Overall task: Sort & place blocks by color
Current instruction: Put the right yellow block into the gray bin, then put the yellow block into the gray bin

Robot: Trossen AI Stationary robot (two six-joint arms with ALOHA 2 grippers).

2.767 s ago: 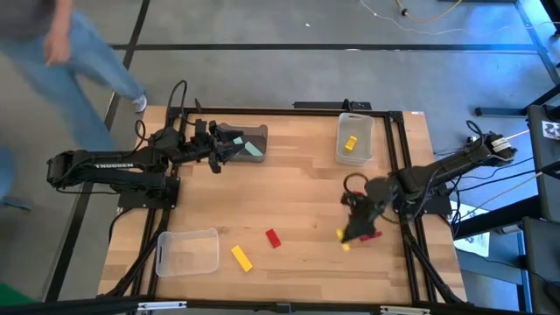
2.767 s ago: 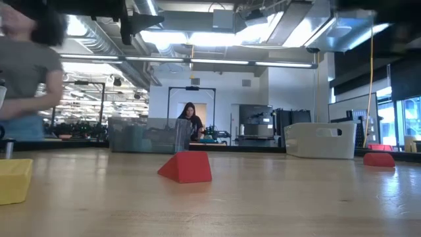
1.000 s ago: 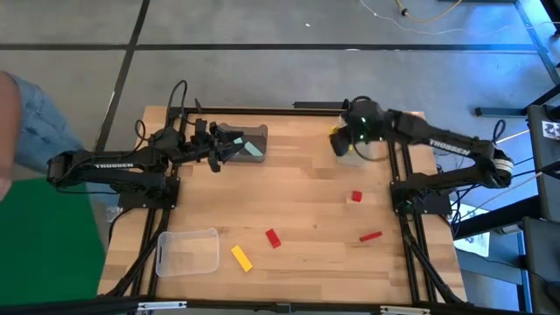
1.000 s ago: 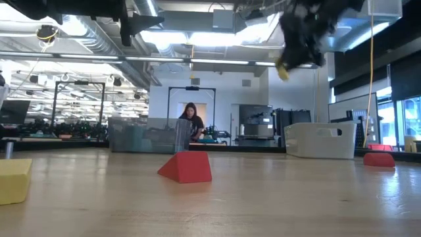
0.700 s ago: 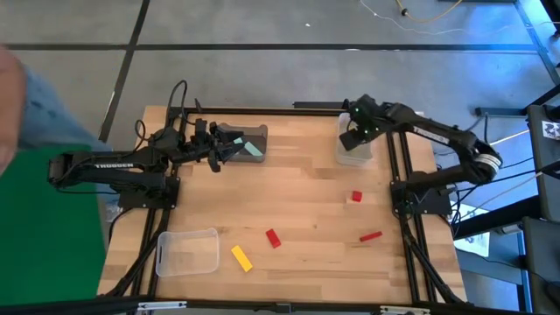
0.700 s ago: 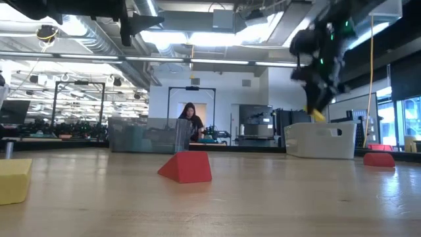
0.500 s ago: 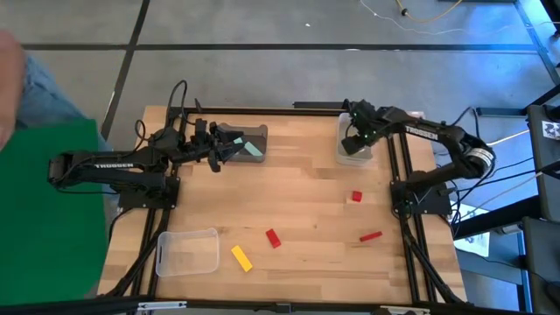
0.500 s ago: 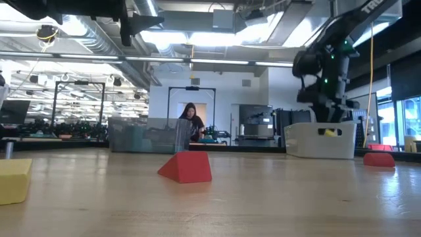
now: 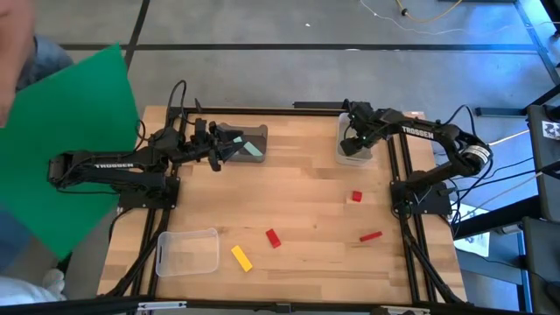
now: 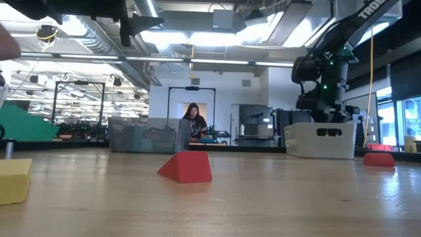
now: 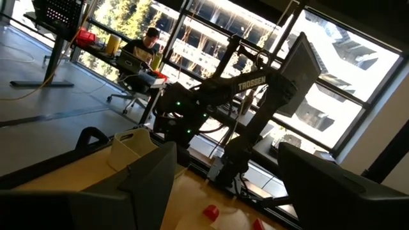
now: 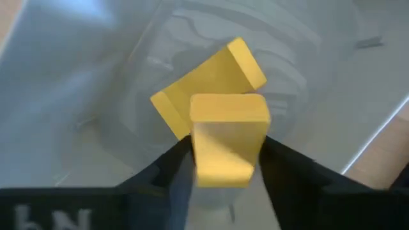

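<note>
My right gripper [image 9: 353,142] reaches down into the clear bin [image 9: 367,122] at the table's far right and is shut on a yellow block [image 12: 227,150]. A second yellow block [image 12: 211,86] lies flat on that bin's floor beneath it. On the table lie three red blocks [image 9: 355,198] [image 9: 370,235] [image 9: 273,237] and one yellow block [image 9: 241,257]. My left gripper [image 9: 229,147] waits open beside the dark bin [image 9: 254,133], which holds a mint green block [image 9: 252,150]. My right gripper pinches the yellow block by its two side faces [image 12: 199,153] between its two fingers [image 12: 171,174], coming from above and pointing down into the clear bin. The block sits inside the bin, over the other yellow block. Whether the two blocks touch I cannot tell.
A second clear bin [image 9: 186,252] stands at the table's near left. A person at the left holds a large green sheet [image 9: 70,149] beside the left arm and over the table's left edge. Bare wood lies between the bins in the table's middle.
My right gripper has carried the yellow block from above the table's middle right down into the clear far-right bin, tipping to point downward. The person's green sheet has swung in toward the table's left edge.
</note>
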